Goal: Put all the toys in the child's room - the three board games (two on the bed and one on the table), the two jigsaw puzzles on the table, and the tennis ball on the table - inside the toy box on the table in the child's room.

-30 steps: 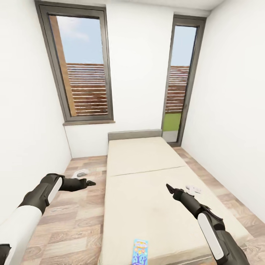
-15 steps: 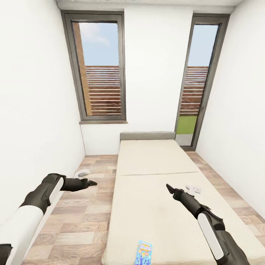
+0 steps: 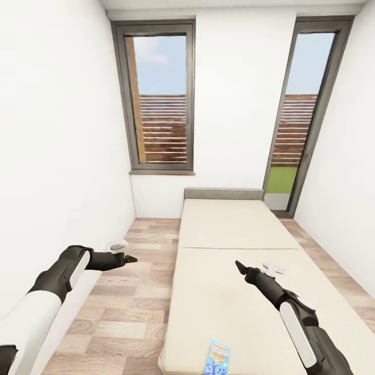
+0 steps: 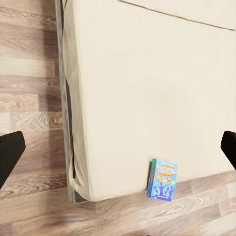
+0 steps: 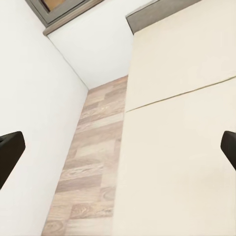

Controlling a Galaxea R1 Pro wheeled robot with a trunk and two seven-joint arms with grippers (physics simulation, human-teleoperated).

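Both grippers, left (image 3: 129,258) and right (image 3: 239,266), hang wide open and empty; next, reach for the small blue game (image 3: 217,358) on the bed (image 3: 234,229).

1. No object lies on the floor at 9 o'clock, against the wall.
2. A slatted wooden fence (image 3: 164,127) shows outside at 12 o'clock.
3. A green lawn strip (image 3: 280,179) shows at 2 o'clock.
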